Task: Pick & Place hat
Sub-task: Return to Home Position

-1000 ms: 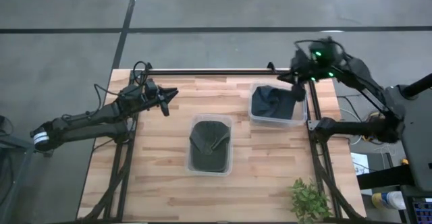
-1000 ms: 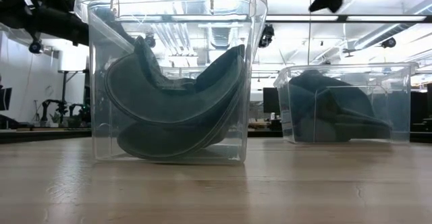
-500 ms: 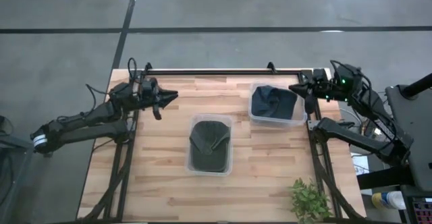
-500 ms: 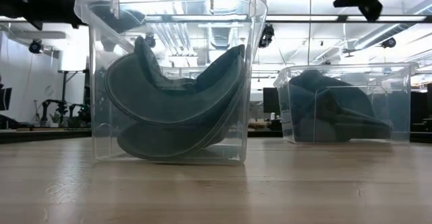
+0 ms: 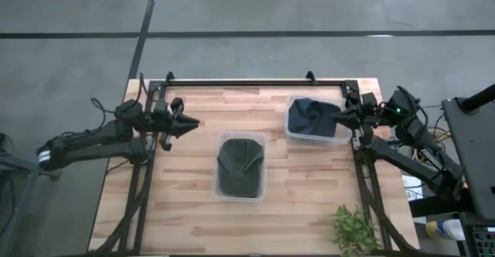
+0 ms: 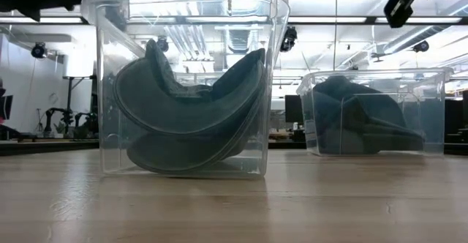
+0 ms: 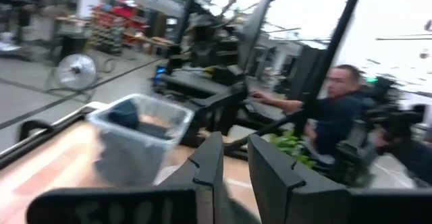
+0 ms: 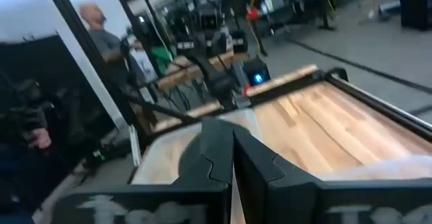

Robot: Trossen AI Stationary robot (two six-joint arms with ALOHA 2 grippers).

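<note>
Nearest, the near bin (image 5: 240, 135), just toward 6 o'clock of the table's (image 5: 178, 203) middle, holds stacked dark caps (image 5: 238, 170). At 10 o'clock the left gripper (image 5: 189, 122) hovers empty, fingers slightly apart. Farther, at 1 o'clock, the far bin (image 5: 317, 141) holds the blue caps (image 5: 309, 118). The right gripper (image 5: 334, 111), fingers together and empty, hangs over its 3 o'clock side.

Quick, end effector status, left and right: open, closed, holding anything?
Left end effector: open by a narrow gap, holding nothing.
Right end effector: closed, holding nothing.
</note>
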